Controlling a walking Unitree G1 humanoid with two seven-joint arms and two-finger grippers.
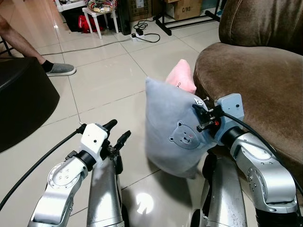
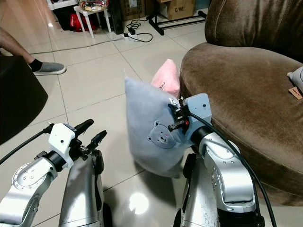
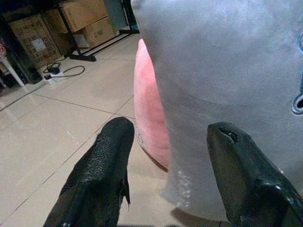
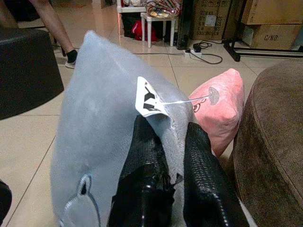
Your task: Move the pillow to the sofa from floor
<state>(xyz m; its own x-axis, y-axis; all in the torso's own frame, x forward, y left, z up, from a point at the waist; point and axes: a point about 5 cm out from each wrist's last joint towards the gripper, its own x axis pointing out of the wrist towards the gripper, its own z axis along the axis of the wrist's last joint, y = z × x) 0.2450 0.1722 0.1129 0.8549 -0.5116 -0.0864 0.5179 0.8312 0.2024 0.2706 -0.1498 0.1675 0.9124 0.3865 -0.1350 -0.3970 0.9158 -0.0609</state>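
Your right hand (image 4: 163, 146) is clenched on the soft grey pillow with a bear face stitched on its front (image 1: 173, 132), its two black fingers (image 4: 142, 151) pinching a fold of fabric at the pillow's edge, just below a small white tag (image 4: 147, 98). The grey pillow hangs from your right hand just above the pale tiled floor (image 1: 104, 80), right beside the front of the brown plush sofa (image 1: 255, 85). Behind it, a pink cushion (image 1: 182, 75) is wedged between the grey pillow and the sofa, touching both.

Your left hand (image 1: 117, 131) is released, its fingers (image 3: 102, 170) spread apart with nothing between them; it hangs beside the grey pillow, pointing toward it but not touching.

At the far left you can see a person's leg in a grey shoe (image 1: 59, 69) on the tiles, next to a dark rounded seat (image 1: 21, 101). Farther back, a power strip with black cables (image 1: 142, 34) lies on the floor near a white stool (image 1: 99, 16) and cardboard boxes (image 1: 182, 7).
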